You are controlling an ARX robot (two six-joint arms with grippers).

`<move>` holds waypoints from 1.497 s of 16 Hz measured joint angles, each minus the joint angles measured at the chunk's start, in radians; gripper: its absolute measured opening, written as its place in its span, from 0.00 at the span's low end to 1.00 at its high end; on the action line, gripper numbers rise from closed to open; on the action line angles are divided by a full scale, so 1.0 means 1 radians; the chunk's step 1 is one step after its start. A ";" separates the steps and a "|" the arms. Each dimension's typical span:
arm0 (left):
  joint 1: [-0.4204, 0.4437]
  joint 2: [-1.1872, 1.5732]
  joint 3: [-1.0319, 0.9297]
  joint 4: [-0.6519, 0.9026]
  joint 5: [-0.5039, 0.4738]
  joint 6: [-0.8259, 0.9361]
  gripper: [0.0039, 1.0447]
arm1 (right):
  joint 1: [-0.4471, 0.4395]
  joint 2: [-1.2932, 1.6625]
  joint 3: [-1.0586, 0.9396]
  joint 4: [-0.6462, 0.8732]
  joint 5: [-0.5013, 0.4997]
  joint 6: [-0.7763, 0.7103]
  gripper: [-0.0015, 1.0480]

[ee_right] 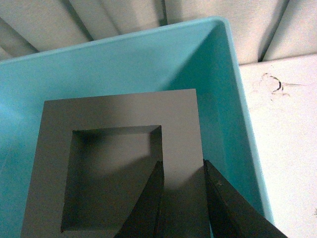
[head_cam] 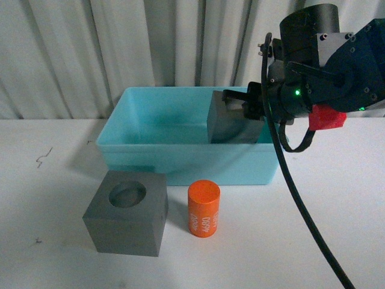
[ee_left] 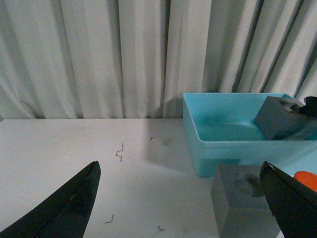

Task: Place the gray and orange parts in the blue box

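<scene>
In the front view, the front wall of the blue box (head_cam: 180,162) hides the bottom of the gray cube with the square hole (head_cam: 231,123), so you cannot tell if it touches the box floor. Some white numbers on the orange cylinder (head_cam: 204,211), in front of the box, are too small to read. In the left wrist view, a finger of the left gripper (ee_left: 179,166) covers most of that cylinder, and the picture edge cuts off the gray cube with the round hole (ee_left: 240,196), also in front of the box.
</scene>
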 joint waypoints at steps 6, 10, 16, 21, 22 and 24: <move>0.000 0.000 0.000 0.000 0.000 0.000 0.94 | 0.011 0.024 0.031 0.009 0.005 -0.004 0.38; 0.000 0.000 0.000 0.000 0.000 0.000 0.94 | 0.007 -0.005 -0.005 0.082 0.003 -0.002 0.80; 0.000 0.000 0.000 0.000 0.000 0.000 0.94 | -0.084 -0.580 -0.473 0.206 0.031 0.014 0.94; 0.000 0.000 0.000 0.000 0.000 0.000 0.94 | -0.146 -1.112 -1.053 0.084 0.137 0.183 0.91; 0.000 0.000 0.000 0.001 0.001 0.000 0.94 | -0.161 -1.090 -1.121 0.370 0.075 0.061 0.79; 0.001 0.000 0.000 -0.001 -0.002 0.000 0.94 | -0.180 -1.144 -1.283 0.592 0.037 -0.168 0.57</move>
